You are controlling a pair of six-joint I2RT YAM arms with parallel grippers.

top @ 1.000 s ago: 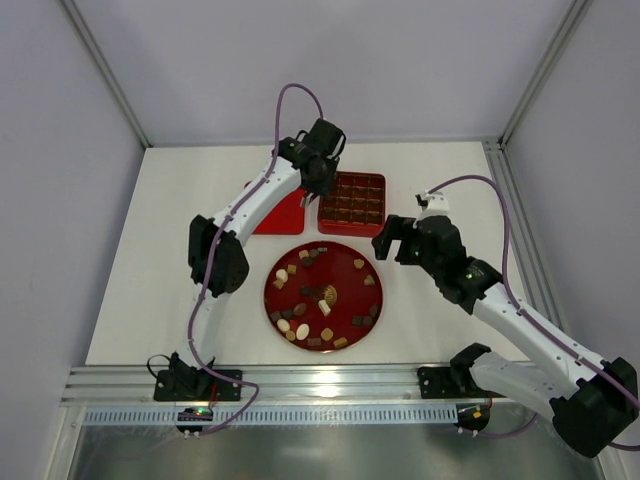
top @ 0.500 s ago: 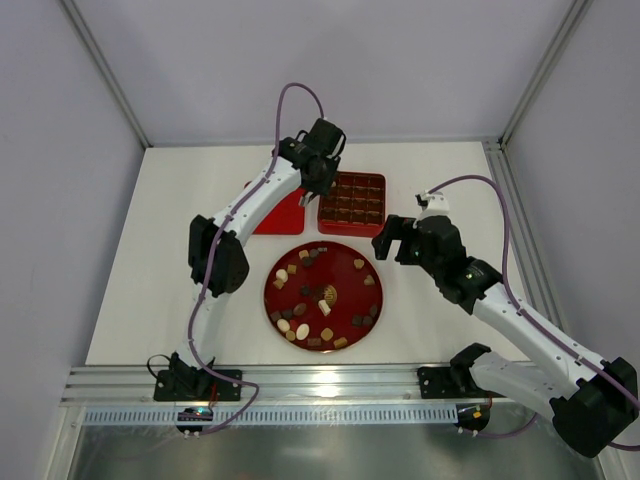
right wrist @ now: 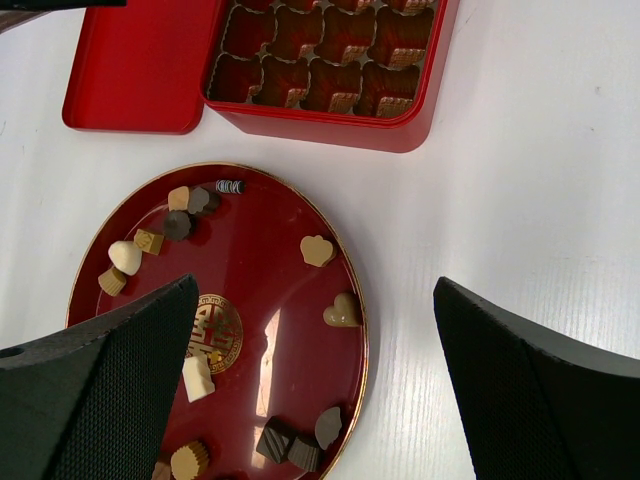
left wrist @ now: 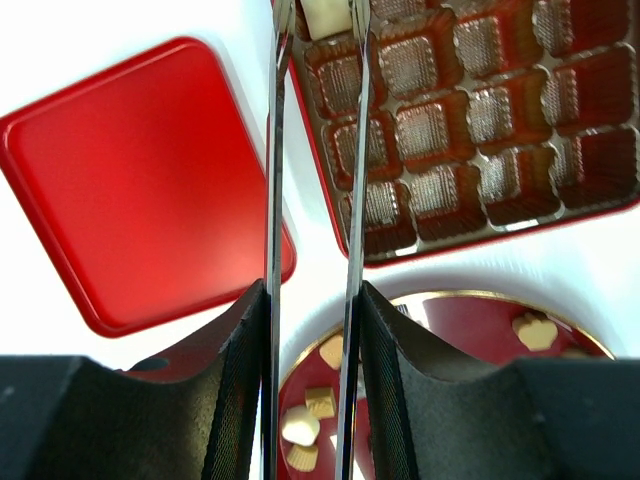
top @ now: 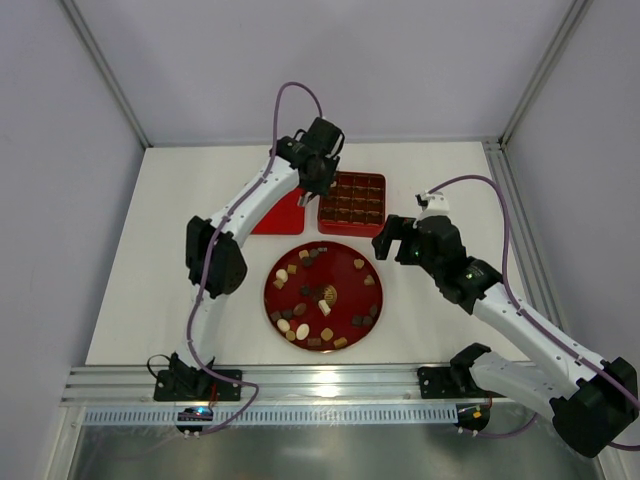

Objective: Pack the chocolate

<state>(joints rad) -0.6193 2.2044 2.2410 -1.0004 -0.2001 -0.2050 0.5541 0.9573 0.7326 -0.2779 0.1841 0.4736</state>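
Note:
Many small chocolates (top: 300, 330), dark, tan and cream-white, lie scattered on the round red plate (top: 345, 280). The square red box (top: 352, 203) with grid compartments stands behind the plate. My left gripper (top: 318, 190) hangs over the box's far left corner. In the left wrist view its thin fingers (left wrist: 322, 5) close narrowly around a cream-white chocolate (left wrist: 325, 18) in a corner compartment of the box (left wrist: 470, 110). My right gripper (top: 392, 240) is wide open and empty above the plate's right edge (right wrist: 315, 290), over a heart-shaped chocolate (right wrist: 342, 312).
The flat red lid (top: 278, 215) lies left of the box, not touching it; it also shows in the left wrist view (left wrist: 130, 190). The other box compartments in view hold only brown paper cups. White tabletop surrounds everything, with frame rails at the edges.
Almost nothing moves. The left arm's elbow shifts slightly left; both grippers stay where they were.

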